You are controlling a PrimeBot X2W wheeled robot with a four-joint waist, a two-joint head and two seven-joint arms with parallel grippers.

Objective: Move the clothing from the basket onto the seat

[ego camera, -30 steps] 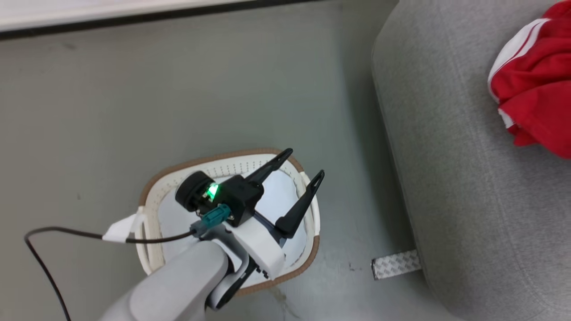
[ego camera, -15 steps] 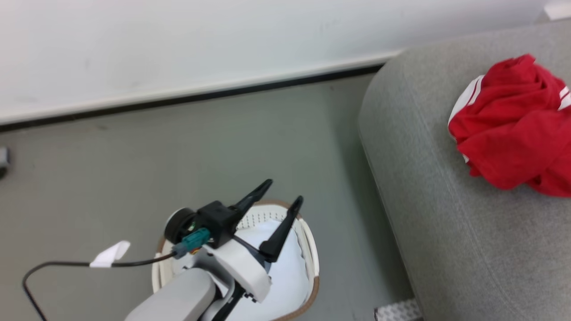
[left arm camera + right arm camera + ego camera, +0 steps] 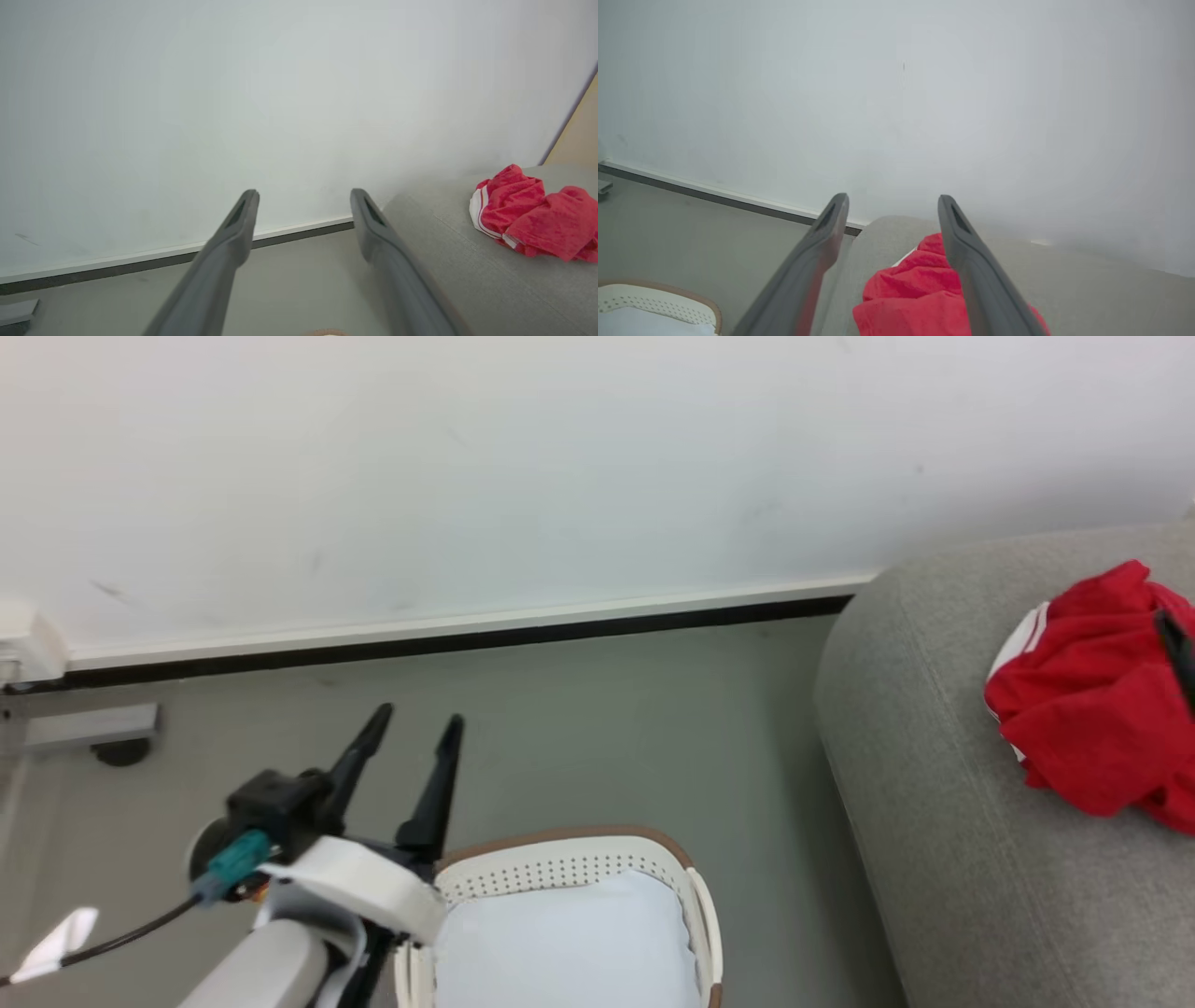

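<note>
The clothing [image 3: 1083, 709] lies on the seat [image 3: 934, 821], just past our right end effector [image 3: 893, 200], which is spread and empty. The left end effector [image 3: 418, 715], also spread, hangs beside the basket [image 3: 560, 870]. We'd lift clear without snagging cloth. The basket's near part is cut off, so leftovers can't be excluded.

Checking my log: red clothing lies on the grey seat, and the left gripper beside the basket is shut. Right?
Not quite: the left gripper is open, its fingers apart with nothing between them, as the left wrist view shows. The clothing does lie on the seat.
</note>
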